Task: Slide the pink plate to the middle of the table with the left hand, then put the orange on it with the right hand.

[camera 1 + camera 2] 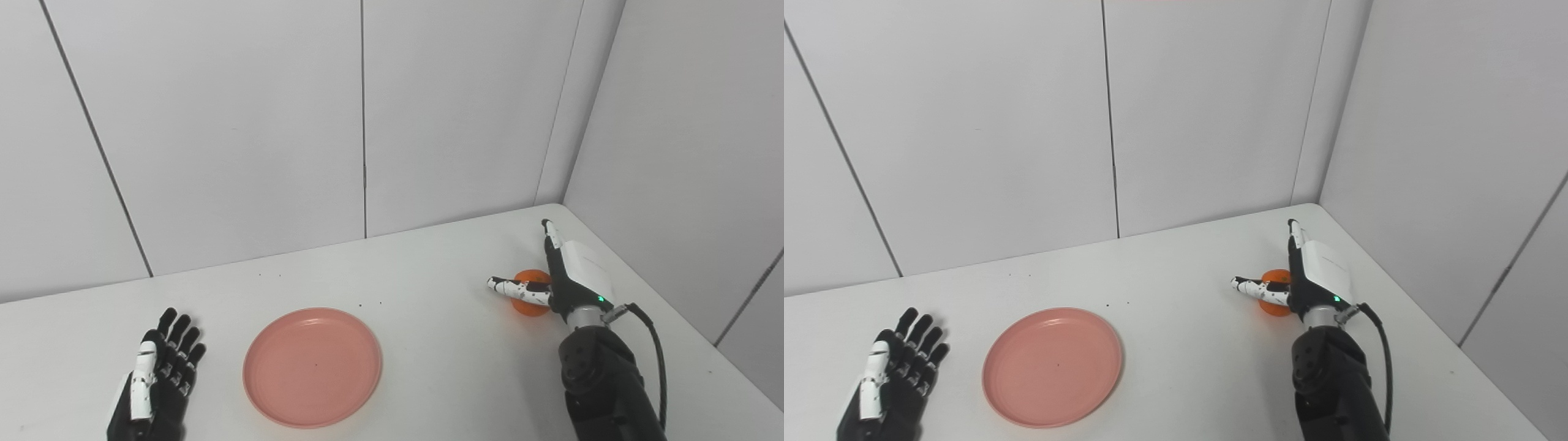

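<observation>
Pink plate (312,366) near centre of table (429,343), left hand (158,380) spread flat and empty left of it, orange (530,301) far right, right hand (566,278) open around it, grip not closed.

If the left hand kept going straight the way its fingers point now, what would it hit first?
Probably nothing on the table. The left hand, open, points away toward the back wall, with the pink plate off to its right. Only bare table lies ahead, then the wall, though depth is hard to judge.
</observation>
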### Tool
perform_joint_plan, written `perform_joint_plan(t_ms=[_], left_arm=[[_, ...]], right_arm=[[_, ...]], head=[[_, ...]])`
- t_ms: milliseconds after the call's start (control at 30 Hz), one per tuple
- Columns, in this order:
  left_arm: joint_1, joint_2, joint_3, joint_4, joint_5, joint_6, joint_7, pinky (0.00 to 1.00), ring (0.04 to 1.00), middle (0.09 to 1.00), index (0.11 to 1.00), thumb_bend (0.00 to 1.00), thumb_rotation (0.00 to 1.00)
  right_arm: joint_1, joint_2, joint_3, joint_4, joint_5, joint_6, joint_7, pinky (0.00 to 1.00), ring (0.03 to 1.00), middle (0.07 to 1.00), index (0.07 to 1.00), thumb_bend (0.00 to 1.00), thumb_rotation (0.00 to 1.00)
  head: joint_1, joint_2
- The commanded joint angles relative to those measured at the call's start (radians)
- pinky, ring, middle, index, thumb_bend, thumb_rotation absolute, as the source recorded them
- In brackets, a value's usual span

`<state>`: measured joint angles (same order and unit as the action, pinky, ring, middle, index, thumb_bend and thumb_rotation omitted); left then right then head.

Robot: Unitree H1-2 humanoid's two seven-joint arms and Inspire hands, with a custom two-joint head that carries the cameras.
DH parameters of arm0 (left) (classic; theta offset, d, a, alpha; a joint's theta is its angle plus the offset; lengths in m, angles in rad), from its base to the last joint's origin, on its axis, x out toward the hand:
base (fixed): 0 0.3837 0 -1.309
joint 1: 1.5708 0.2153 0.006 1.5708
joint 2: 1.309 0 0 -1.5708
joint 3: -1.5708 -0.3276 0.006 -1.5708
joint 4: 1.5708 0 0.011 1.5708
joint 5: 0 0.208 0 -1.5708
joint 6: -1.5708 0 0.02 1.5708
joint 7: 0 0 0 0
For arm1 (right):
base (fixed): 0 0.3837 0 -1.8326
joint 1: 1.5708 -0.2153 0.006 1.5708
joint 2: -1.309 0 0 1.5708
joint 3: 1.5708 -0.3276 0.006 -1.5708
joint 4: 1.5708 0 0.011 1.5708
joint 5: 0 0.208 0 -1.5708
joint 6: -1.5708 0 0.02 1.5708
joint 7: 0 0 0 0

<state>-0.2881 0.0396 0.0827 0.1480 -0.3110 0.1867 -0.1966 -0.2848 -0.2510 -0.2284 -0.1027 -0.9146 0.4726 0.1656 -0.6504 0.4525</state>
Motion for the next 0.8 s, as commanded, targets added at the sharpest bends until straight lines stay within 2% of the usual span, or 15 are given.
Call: perform_joint_plan(t_ms=[0, 433, 767], left_arm=[[0.022, 0.009, 0.001, -0.001, 0.006, 0.052, 0.018, 1.0, 0.999, 1.0, 1.0, 0.3, 1.0], [0.025, 0.004, 0.007, -0.034, -0.003, 0.105, 0.035, 1.0, 1.0, 1.0, 1.0, 0.28, 1.0], [0.019, 0.012, 0.007, -0.012, -0.01, 0.084, 0.022, 1.0, 1.0, 1.0, 1.0, 0.29, 1.0]], right_arm=[[-0.045, -0.032, -0.003, -0.006, -0.005, -0.003, -0.008, 0.77, 0.904, 0.951, 0.971, 1.0, 0.56], [-0.053, -0.046, -0.028, 0.022, -0.003, -0.003, 0.066, 0.79, 0.918, 0.967, 0.987, 1.0, 0.52], [-0.066, -0.055, -0.036, 0.05, -0.039, -0.003, 0.109, 0.78, 0.911, 0.958, 0.974, 1.0, 0.49]], head=[[0.001, 0.004], [0.008, 0.016], [0.005, 0.029]])
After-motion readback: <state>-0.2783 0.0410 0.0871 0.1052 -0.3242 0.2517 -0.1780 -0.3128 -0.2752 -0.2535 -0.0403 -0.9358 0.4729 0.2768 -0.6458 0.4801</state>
